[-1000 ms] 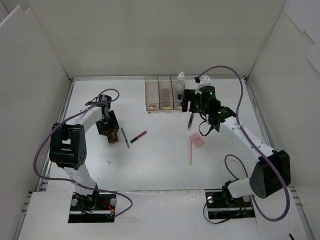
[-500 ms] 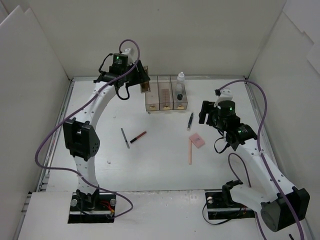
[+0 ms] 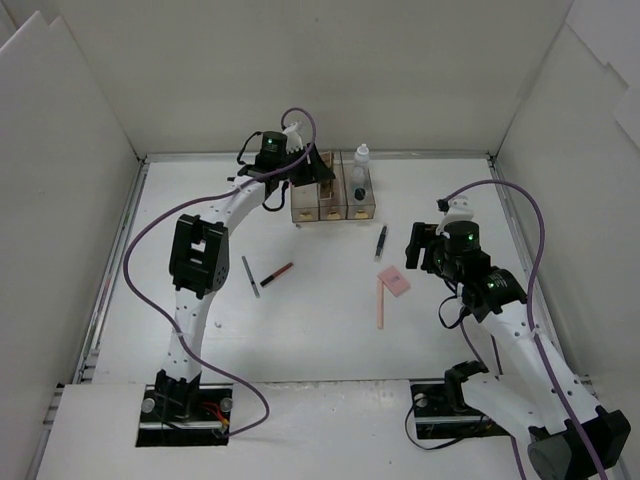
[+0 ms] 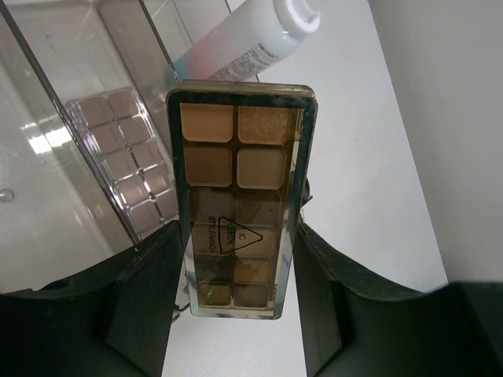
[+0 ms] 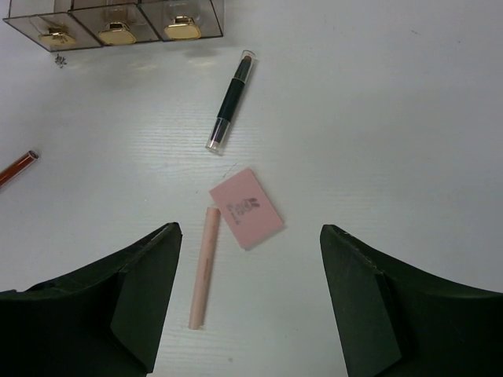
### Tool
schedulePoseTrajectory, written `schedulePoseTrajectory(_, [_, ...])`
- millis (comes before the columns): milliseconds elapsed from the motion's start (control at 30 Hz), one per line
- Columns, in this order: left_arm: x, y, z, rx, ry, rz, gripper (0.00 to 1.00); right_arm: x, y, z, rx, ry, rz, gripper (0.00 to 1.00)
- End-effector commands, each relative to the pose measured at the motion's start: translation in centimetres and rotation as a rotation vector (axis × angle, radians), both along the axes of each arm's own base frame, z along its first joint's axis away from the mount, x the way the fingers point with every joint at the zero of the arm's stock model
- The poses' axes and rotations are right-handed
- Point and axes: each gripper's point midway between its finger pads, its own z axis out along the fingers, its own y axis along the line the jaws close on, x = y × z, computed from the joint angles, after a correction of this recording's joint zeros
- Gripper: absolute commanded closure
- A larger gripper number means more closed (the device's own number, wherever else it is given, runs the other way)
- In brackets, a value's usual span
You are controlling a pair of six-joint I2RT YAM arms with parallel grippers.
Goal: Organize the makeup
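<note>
My left gripper (image 3: pixel 308 172) is shut on a brown eyeshadow palette (image 4: pixel 240 196) and holds it over the clear three-compartment box (image 3: pixel 333 197) at the back. A second palette (image 4: pixel 126 161) stands in a compartment beside it. The white-blue bottle (image 3: pixel 360 166) stands in the right compartment and also shows in the left wrist view (image 4: pixel 251 39). My right gripper (image 3: pixel 422 246) is open and empty above the pink square pad (image 5: pixel 246 208) and the pink stick (image 5: pixel 202 267). A black pencil (image 5: pixel 230 100) lies beyond them. A red pencil (image 3: pixel 277 273) and a thin dark pencil (image 3: pixel 249 276) lie mid-left.
White walls enclose the table on three sides. The clear box (image 5: pixel 118 20) shows gold caps at its compartment bottoms. The pad (image 3: pixel 395 281), stick (image 3: pixel 381 302) and black pencil (image 3: pixel 381 242) lie between the box and my right arm.
My left arm has swung right and toward the back from the middle-left and brought the palette over the box. My right gripper has drawn back a little toward the near right.
</note>
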Motion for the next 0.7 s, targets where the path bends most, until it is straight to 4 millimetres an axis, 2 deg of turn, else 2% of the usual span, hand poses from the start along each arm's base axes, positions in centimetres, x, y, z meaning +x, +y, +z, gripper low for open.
schedulePoseTrajectory(0, [0.9, -1.7, 9.3, -0.117, -0.246, -0.015, 0.79, -0.1, -0.1, 0.2, 0.017, -0.011, -0.014, 0.31])
schedulePoseTrajectory(133, [2.2, -1.2, 7.7, -0.091, -0.228, 0.049, 0.74, -0.4, -0.1, -0.3, 0.018, 0.008, -0.009, 0.31])
schedulePoseTrajectory(267, [2.8, -1.7, 6.4, -0.084, -0.209, 0.069, 0.58, -0.5, -0.1, -0.8, 0.012, 0.028, -0.007, 0.31])
schedulePoseTrajectory(367, [3.2, -1.7, 6.0, -0.085, -0.204, 0.081, 0.55, -0.6, -0.2, -0.9, 0.007, 0.033, -0.007, 0.31])
schedulePoseTrajectory(400, [3.3, -1.7, 6.0, -0.084, -0.204, 0.086, 0.5, -0.7, -0.1, -1.0, 0.006, 0.036, -0.004, 0.31])
schedulePoseTrajectory(667, [3.5, -1.2, 5.3, -0.057, -0.193, 0.111, 0.32, -0.8, -0.4, -1.3, -0.007, 0.05, -0.008, 0.3])
